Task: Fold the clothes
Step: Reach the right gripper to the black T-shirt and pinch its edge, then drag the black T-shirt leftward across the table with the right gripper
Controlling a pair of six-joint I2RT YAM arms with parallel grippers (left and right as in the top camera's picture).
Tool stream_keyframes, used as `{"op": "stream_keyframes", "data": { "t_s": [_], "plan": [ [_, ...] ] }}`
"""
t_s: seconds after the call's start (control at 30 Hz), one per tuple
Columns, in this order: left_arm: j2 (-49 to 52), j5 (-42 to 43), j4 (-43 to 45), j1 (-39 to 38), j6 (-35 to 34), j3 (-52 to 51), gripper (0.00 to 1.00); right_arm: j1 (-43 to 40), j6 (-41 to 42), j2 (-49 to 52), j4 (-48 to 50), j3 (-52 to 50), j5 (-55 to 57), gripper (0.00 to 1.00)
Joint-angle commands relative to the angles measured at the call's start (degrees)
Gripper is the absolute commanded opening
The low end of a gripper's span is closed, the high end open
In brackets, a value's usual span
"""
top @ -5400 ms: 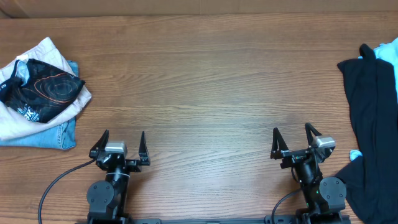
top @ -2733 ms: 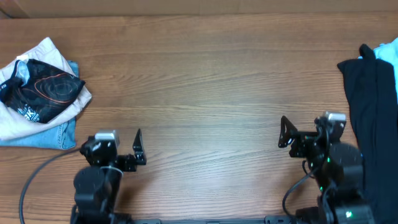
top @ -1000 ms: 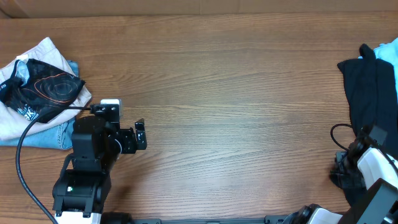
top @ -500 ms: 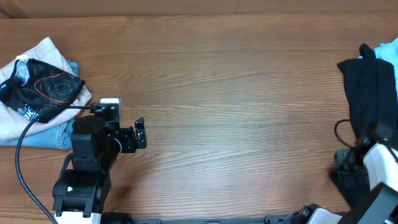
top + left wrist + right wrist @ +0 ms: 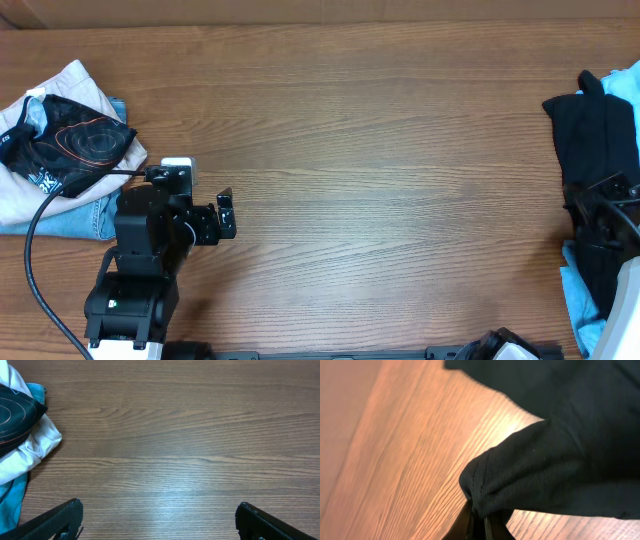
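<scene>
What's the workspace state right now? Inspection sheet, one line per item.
Surface: brown wood-grain table, middle bare.
Job's things: plain black T-shirt, heaped at the right edge, unfolded.
Clutter: black garment with orange-and-white swirl print on white cloth and light blue denim, far left; light blue cloth under the T-shirt.
End effectors: left end effector open, over bare table; right end effector shut on a fold of the T-shirt.
Cables: black cable loops from the left arm across the left pile's edge.
Surroundings: nothing seen.
</scene>
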Motion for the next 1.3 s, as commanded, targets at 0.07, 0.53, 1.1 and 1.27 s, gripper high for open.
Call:
{"op": "stream_keyframes", "data": {
  "t_s": [0.07, 0.53, 1.1, 1.27],
  "plan": [
    [-0.2, 0.9, 0.5, 0.3, -0.6, 1.6, 1.0, 5.0, -9.3, -0.4, 1.0, 1.4, -8.7, 0.04],
    [-0.2, 0.9, 2.8, 0.3, -0.6, 1.6, 1.0, 47.6, -5.4, 8.0, 19.2, 1.4, -5.9, 0.06],
    [-0.2, 3.7, 4.3, 0.3, -0.6, 1.6, 1.0, 58.6, -4.1, 22.3, 33.0, 8.3, 5.5, 0.7],
    [1.0, 9.9, 5.6, 0.3, -0.6, 1.6, 1.0, 52.5, -2.1, 18.4, 15.0, 14.4, 17.9, 0.8]
  ]
}}
